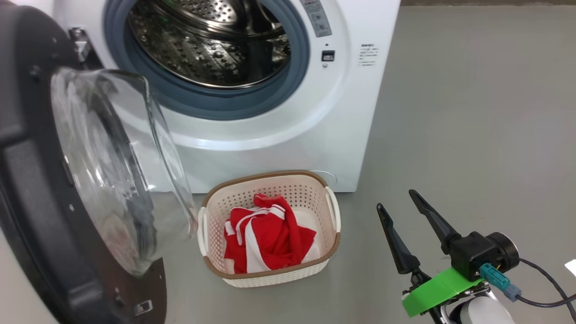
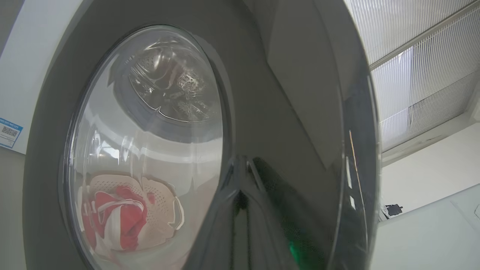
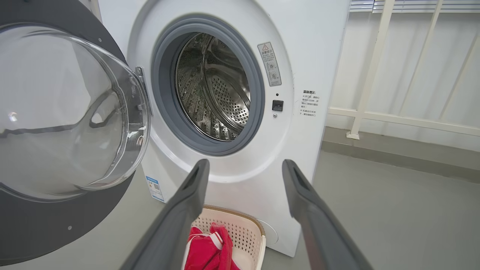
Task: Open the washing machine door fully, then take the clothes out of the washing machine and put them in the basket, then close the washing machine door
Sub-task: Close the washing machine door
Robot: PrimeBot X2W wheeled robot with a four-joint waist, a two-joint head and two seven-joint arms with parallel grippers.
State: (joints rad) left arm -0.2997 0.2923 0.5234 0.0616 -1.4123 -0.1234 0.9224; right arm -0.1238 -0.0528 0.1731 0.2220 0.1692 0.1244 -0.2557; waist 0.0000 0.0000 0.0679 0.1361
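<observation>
The washing machine [image 1: 315, 126] stands with its door [image 1: 40, 216] swung out to the left, glass bowl [image 1: 117, 166] facing the opening. No clothes show in the steel drum [image 3: 221, 93]. The red clothes [image 1: 270, 238] with white stripes lie in the cream basket [image 1: 270, 174] on the floor before the machine. My right gripper [image 1: 396, 199] hovers open and empty to the basket's right, fingers [image 3: 195, 187] aimed at the machine front. My left gripper [image 2: 240, 168] sits shut against the door's glossy outer rim [image 2: 292, 93]; the basket [image 2: 157, 210] shows through the glass.
Grey floor [image 1: 472, 112] spreads to the right of the machine. A white railing [image 3: 375, 67] and wall run behind it on the right. A blue label [image 3: 154, 187] sits low on the machine front. A dark cable [image 1: 544, 288] trails from my right wrist.
</observation>
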